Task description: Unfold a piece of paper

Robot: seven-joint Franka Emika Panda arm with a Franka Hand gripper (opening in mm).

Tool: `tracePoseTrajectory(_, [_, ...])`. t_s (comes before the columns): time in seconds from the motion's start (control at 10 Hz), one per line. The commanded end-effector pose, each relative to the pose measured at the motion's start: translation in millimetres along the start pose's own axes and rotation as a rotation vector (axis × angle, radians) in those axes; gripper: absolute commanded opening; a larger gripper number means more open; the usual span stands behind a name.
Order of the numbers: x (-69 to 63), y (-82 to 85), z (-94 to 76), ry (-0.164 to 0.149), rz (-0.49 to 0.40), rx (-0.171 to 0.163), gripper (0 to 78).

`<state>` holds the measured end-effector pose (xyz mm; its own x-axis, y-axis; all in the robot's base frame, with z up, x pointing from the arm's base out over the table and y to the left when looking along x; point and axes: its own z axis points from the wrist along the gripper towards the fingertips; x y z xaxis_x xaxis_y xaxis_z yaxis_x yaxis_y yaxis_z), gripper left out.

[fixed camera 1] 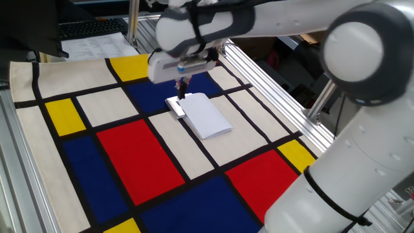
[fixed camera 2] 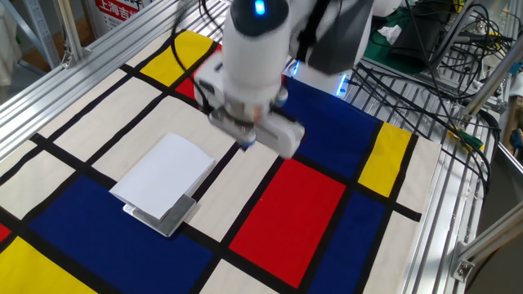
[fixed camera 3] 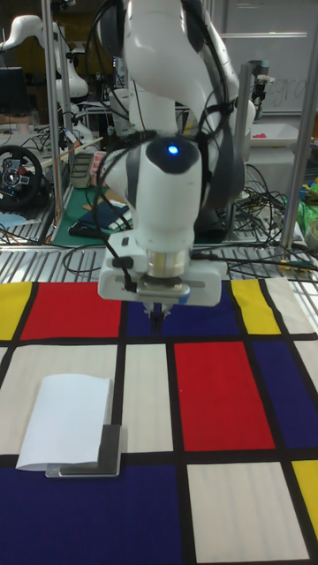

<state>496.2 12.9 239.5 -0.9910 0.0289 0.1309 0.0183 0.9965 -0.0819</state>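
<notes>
White piece of paper (fixed camera 1: 207, 115) on a cloth (fixed camera 1: 136, 158) of red, blue, yellow and cream panels edged in black, white gripper (fixed camera 1: 182, 86) over the cloth's blue panel

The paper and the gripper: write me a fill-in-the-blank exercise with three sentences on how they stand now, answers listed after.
1. The paper lies folded, one end resting on a grey ____.
2. The gripper holds ____.
3. In the tall fixed view, the paper lies to the ____ of the gripper.

Missing words: block; nothing; left
</notes>
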Motion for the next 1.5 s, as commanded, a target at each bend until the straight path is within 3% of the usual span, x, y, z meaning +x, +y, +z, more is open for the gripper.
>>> tracePoseTrajectory(0.1, [-18.0, 9.4, 23.1, -0.006, -0.015, 0.022, 0.0])
tracePoseTrajectory(0.6, [-40.1, -12.9, 63.8, -0.006, -0.077, 0.041, 0.0])
tracePoseTrajectory(1.1, [-41.2, -10.8, 92.4, -0.026, -0.063, 0.049, 0.0])
tracePoseTrajectory(1.2, [-41.3, -10.0, 105.1, -0.049, -0.064, 0.066, 0.0])
tracePoseTrajectory(1.5, [-43.8, -21.5, 116.8, -0.056, -0.086, 0.068, 0.0])
